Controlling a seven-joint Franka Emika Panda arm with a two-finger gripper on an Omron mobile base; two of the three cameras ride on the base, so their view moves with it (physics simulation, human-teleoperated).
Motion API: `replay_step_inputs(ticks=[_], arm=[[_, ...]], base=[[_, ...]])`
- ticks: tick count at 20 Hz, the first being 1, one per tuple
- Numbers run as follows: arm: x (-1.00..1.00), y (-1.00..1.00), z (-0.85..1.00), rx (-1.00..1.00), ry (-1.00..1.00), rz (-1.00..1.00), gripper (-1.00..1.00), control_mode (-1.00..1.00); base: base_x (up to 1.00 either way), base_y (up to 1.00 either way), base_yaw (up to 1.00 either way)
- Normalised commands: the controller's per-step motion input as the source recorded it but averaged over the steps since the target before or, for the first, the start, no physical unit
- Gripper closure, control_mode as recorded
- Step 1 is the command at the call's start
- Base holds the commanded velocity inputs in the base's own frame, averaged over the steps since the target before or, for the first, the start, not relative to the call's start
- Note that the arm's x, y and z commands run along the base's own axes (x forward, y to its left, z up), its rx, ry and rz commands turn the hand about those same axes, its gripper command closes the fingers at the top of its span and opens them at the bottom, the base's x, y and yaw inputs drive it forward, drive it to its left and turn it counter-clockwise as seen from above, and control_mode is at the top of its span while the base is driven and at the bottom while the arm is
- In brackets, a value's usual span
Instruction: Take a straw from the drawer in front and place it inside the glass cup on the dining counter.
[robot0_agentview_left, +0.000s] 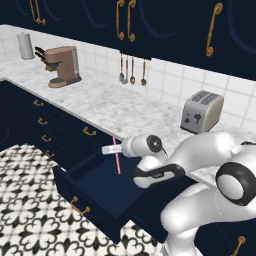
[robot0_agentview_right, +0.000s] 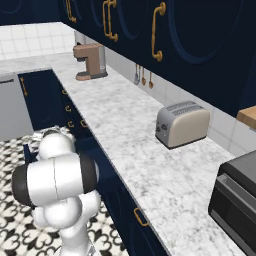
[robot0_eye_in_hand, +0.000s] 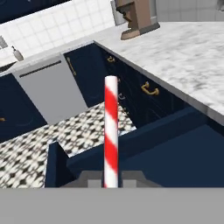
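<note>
Going left to right in the left base view, we pass the brown coffee machine on the speckled marble worktop, then the open drawer, a shallow navy box with a curved brass handle on its front, then our gripper above it, and the boxy metal toaster further right. Our jaws are closed tight on the straw, which hangs over the drawer's dark interior; in the hand view it rises from between the fingertips as a thin, smooth, red-and-white striped cylinder. We judge the pick done and the carry to the dining counter still ahead. The main risk is the pinch itself: so slim and slick a stick could pivot or slide out if we swing the arm fast. Its long free end could also catch the worktop edge or the drawer wall as we turn away, knocking it askew, and a tilted straw would be hard to thread into a small clear cup.
</note>
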Motion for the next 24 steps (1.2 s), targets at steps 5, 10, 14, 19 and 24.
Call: replay_step_inputs(ticks=[5, 10, 14, 19, 24], arm=[[0.28, -0.28, 1.0, -0.01, -0.07, 0.0, 1.0, -1.0], [0.23, -0.48, 1.0, -0.15, -0.15, 0.0, 1.0, -1.0], [-0.01, -0.85, 0.37, -0.19, -0.17, 0.0, 1.0, -1.0], [-0.25, -0.94, -0.08, -0.05, -0.16, 0.0, 1.0, -1.0], [-0.54, -0.64, -0.26, 0.0, -0.12, -0.01, 1.0, -1.0]], base=[[0.0, 0.0, 0.0], [0.0, 0.0, 0.0], [0.0, 0.0, 0.0], [0.0, 0.0, 0.0], [0.0, 0.0, 0.0]])
